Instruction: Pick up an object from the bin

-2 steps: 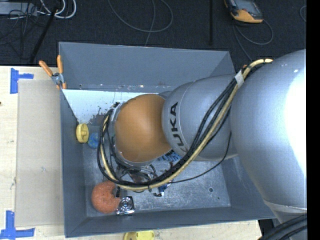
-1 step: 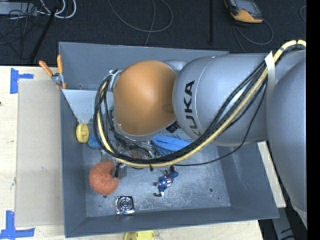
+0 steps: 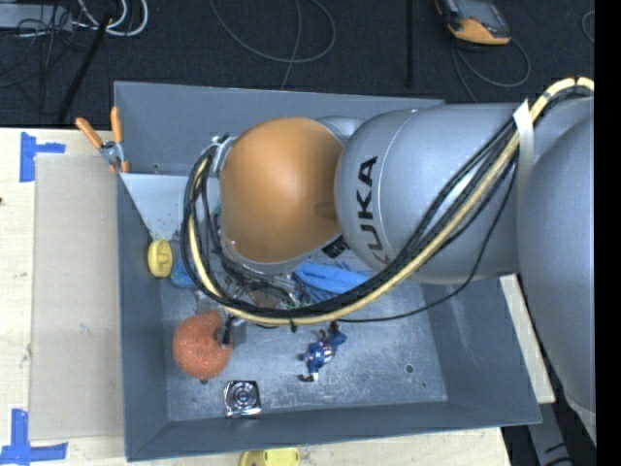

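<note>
Dark floor strewn with loose cables [image 3: 291,17] lies behind the grey metal bin [image 3: 427,377], which is seen from above. From the right the big grey arm [image 3: 437,202] reaches in over the bin's left half, its wrist capped by a rounded orange cover [image 3: 277,187] with black and yellow cables [image 3: 199,231] looped round it.

Below that cover the tool [image 3: 236,326] points down toward the bin floor, low in the left part. Most of it is hidden under the wrist, so I cannot tell how far open it is or whether it has hold of anything. Its dark lower end shows just beside the upper right edge of an orange-red ball [image 3: 199,348] with a rough surface (whether the two touch cannot be made out). That ball lies on the floor near the left wall, toward the near side.

A small yellow piece [image 3: 160,257] sits against the left wall further back, with a blue thing [image 3: 182,272] just beside it. A crumpled blue item [image 3: 330,280] shows partly under the arm near the middle. A tiny blue figure [image 3: 318,352] lies right of the ball, well apart from it. A shiny metal piece [image 3: 241,396] rests by the near wall, just below the ball.
</note>
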`<state>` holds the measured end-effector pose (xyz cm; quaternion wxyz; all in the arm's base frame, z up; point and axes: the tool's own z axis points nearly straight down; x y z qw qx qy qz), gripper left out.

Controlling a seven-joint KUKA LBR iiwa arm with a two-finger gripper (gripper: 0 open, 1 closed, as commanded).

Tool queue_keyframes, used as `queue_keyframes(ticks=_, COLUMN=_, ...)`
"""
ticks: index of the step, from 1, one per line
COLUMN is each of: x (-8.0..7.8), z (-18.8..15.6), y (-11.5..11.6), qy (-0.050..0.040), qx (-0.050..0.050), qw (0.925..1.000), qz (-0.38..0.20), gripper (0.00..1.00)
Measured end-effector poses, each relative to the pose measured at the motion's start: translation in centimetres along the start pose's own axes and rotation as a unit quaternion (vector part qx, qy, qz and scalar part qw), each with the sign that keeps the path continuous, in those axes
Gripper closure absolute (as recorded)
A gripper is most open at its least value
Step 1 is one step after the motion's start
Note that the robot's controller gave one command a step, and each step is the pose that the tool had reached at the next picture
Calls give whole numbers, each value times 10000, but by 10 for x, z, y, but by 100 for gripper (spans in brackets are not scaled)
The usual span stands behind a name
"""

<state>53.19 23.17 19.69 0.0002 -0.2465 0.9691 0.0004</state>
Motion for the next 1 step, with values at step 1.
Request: queue_keyframes(ticks=1, x=5, z=-52, y=-1, qy=26, qx=-3, qw=10000, qz=-34, gripper=100)
